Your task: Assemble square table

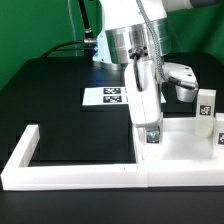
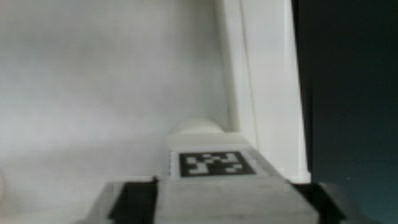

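My gripper [image 1: 140, 66] is shut on a white leg [image 1: 146, 105] and holds it upright. The leg's lower end, with a black-and-white tag, is at the corner of the white square slab [image 1: 185, 143] nearest the exterior view's left. In the wrist view the leg [image 2: 214, 165] runs out between my dark fingers [image 2: 137, 200] over the slab's flat face [image 2: 107, 90], close to its raised rim [image 2: 267, 80]. I cannot tell whether the leg's tip touches a socket. Two more tagged legs [image 1: 207, 104] stand at the slab's right side.
The long white L-shaped border wall [image 1: 70, 172] runs along the front and left of the black table [image 1: 60, 100]. The marker board [image 1: 108, 96] lies flat behind the held leg. Black table surface [image 2: 356, 80] shows past the slab's rim.
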`<state>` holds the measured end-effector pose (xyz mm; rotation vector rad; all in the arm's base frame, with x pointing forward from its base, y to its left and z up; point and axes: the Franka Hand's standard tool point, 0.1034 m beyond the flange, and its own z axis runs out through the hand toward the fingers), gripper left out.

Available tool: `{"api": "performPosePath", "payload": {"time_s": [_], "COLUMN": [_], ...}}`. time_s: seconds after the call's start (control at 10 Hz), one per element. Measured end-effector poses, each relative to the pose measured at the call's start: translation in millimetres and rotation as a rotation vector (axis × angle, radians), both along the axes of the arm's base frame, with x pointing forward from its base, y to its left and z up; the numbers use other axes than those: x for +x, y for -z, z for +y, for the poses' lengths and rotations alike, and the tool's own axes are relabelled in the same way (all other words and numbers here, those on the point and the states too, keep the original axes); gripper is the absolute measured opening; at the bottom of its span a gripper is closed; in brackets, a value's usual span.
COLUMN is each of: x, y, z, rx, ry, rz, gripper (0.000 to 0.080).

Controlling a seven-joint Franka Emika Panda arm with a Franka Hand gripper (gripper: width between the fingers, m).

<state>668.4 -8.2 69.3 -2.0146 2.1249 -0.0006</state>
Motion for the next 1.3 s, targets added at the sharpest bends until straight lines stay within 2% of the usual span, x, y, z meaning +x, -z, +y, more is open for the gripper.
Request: {"api": "performPosePath", "payload": {"time_s": [0.1,0.2,0.3,0.5,0.7,0.8,0.9,1.1,1.2,1.3], "x": [0.4,0.4,-1.4,-0.8,-0.9,6.6,6.8,6.0,5.9,5.7], "y": [-1.4,-3.2,-3.8,-3.1,-2.9,-5.4,-4.1,-3.5,-3.1,-2.7], "z": [1.5,2.1,2.5,0.5,-0.4,-1.8,-2.4,-2.5,-2.5,-2.8], "rx": [-0.040,-0.073,-0.093,-0.115,-0.141,-0.264,-0.278,-0.261,-0.254,-0.245], "ry": [-0.172,-0.374,-0.558,-0.663,-0.841,-1.216,-1.297,-1.191,-1.142,-1.076], "rz": [-0.018,-0.024,-0.024,-0.039,-0.062,-0.115,-0.136,-0.121,-0.115,-0.107], "gripper": [0.0535,0.0613,0.0613,0.0648,0.0649,0.0649,0.0649,0.0620,0.0441,0.0441]}}
